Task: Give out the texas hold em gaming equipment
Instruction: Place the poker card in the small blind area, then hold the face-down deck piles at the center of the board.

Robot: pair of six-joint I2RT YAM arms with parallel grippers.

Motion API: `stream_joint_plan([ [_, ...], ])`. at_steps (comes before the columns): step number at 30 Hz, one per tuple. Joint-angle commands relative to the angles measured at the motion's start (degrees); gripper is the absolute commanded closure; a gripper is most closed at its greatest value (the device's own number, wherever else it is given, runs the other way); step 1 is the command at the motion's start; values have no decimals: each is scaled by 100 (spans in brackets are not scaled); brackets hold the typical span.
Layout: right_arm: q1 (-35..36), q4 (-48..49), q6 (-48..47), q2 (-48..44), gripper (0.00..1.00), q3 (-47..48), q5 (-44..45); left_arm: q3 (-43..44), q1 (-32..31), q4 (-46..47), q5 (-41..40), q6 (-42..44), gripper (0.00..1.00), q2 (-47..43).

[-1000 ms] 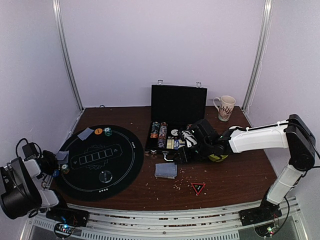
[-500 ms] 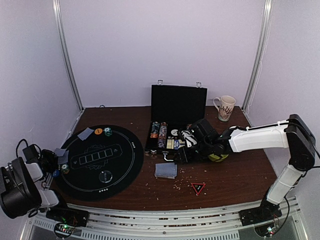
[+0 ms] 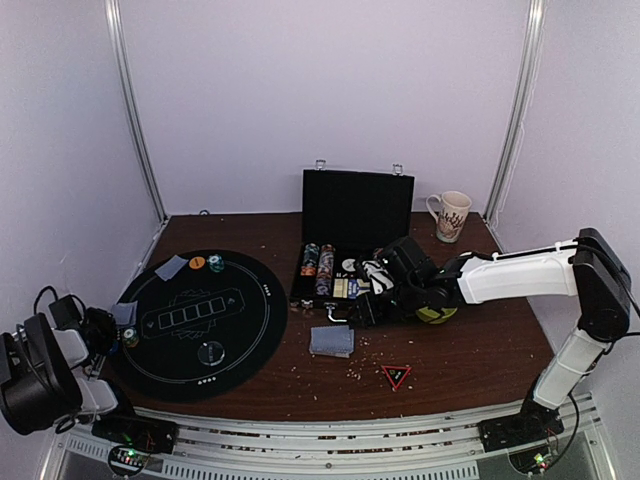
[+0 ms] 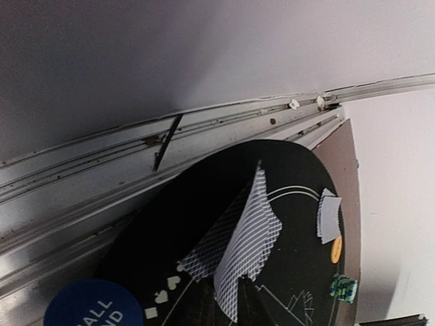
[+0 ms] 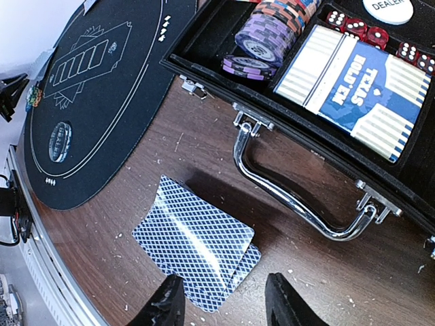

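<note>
Card pickup looks dicey
Right jaws apart over the card stack (image 5: 194, 241) (loosely fanned), so a pinch could scatter it. Left jaws: can't tell.

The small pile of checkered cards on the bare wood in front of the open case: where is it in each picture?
Top external: the pile of cards lies just below centre, right of the round black mat.
Left wrist: not in it.
Right wrist: low centre, just above the right hand.
Shared landmark: the round black mat, in all three views.
</note>
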Motion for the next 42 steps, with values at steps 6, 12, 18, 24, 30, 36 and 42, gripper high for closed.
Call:
stream_joint_plan([
  [6, 35, -101, -89, -86, 57, 196, 58, 762, 86, -1968, -732, 463, 43, -212],
  [12, 37, -141, -133, -97, 56, 217, 65, 1202, 86, -2439, -878, 464, 32, -224],
  [18, 39, -211, -224, -164, 56, 239, 149, 1989, -149, -2751, -737, 693, 30, -283],
  [24, 49, -308, -916, -148, 54, 375, -93, 3434, -1584, -2806, -1177, 1502, 30, -276],
  [30, 123, -446, -2159, -128, 43, 520, -81, 4380, -3692, -2806, -1809, 2561, 29, -438],
  [36, 450, -778, -3560, 113, 1, 761, 108, 4464, -5519, -2851, -795, 2994, 21, 355],
  [42, 536, -938, -4741, 275, 0, 624, -9, 4288, -6399, -2792, 666, 3395, 6, 1026],
])
